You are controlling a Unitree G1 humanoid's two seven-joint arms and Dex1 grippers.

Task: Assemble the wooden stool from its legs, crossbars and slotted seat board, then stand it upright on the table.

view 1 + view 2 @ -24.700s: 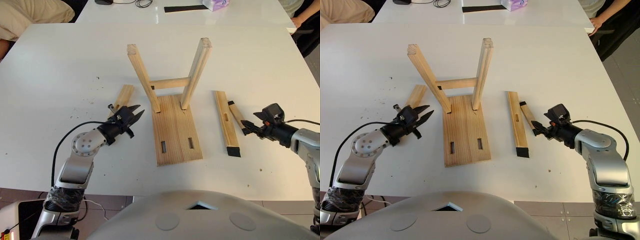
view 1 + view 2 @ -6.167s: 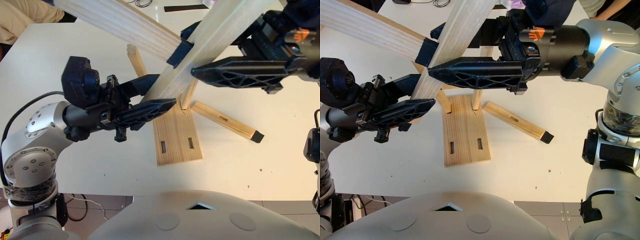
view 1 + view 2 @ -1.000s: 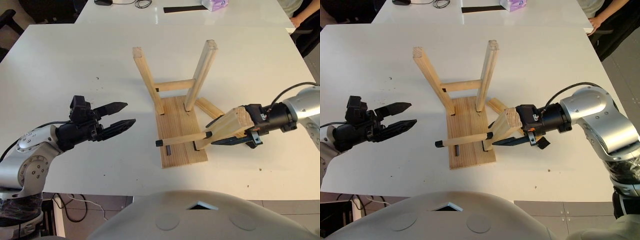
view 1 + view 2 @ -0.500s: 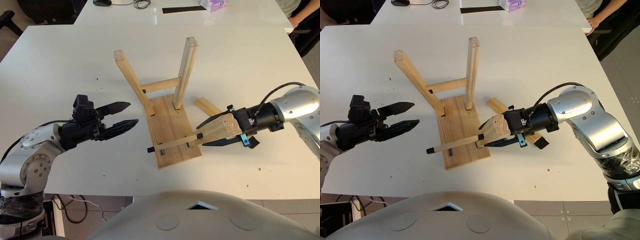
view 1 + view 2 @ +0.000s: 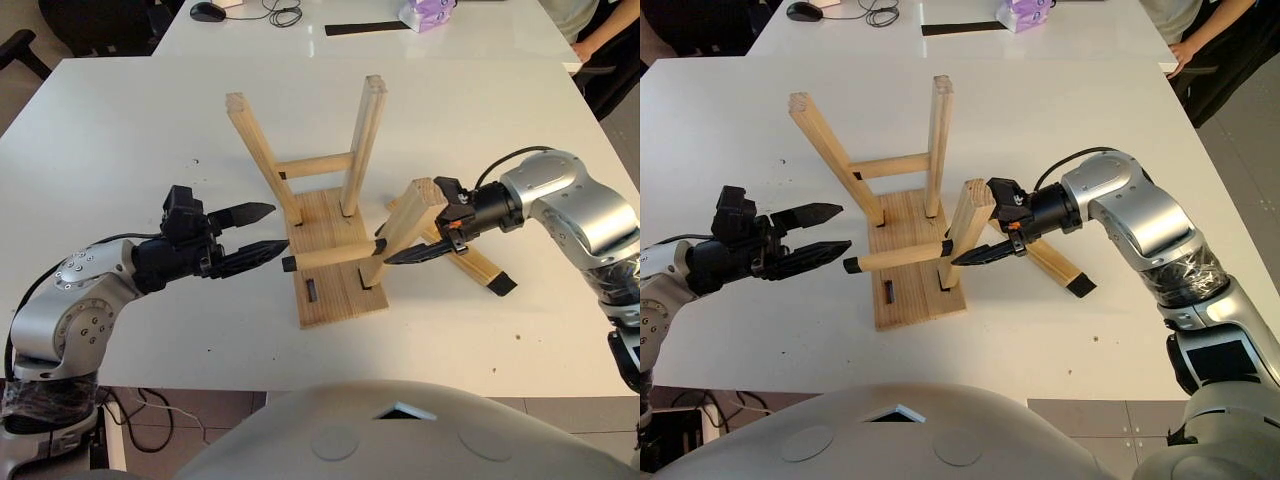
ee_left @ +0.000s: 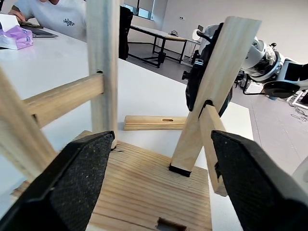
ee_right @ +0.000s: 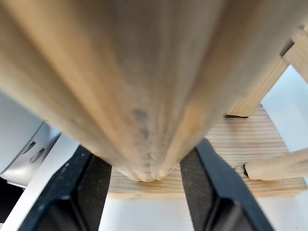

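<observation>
The slotted seat board [image 5: 335,300] lies flat on the white table. Two legs [image 5: 262,155] [image 5: 362,140] joined by a crossbar [image 5: 315,165] stand in its far end. My right gripper [image 5: 402,238] is shut on a third leg [image 5: 405,222], tilted, with its lower end on the board's near right part. A crossbar [image 5: 330,258] sticks out sideways from that leg towards my left gripper [image 5: 276,228], which is open just beside the bar's black-tipped end. A fourth leg [image 5: 470,265] lies loose on the table behind the right gripper. The left wrist view has the held leg [image 6: 211,96] between my fingers [image 6: 77,183].
A second white table behind carries a mouse [image 5: 208,11], cables, a black strip [image 5: 360,28] and a purple pack [image 5: 428,10]. A person's arm [image 5: 600,35] is at the far right corner. Bare tabletop lies left and right of the board.
My right gripper swung the leg and its crossbar from low and slanting to nearly upright on the board. The left gripper moved in towards the crossbar's free end. The head camera shifted.
</observation>
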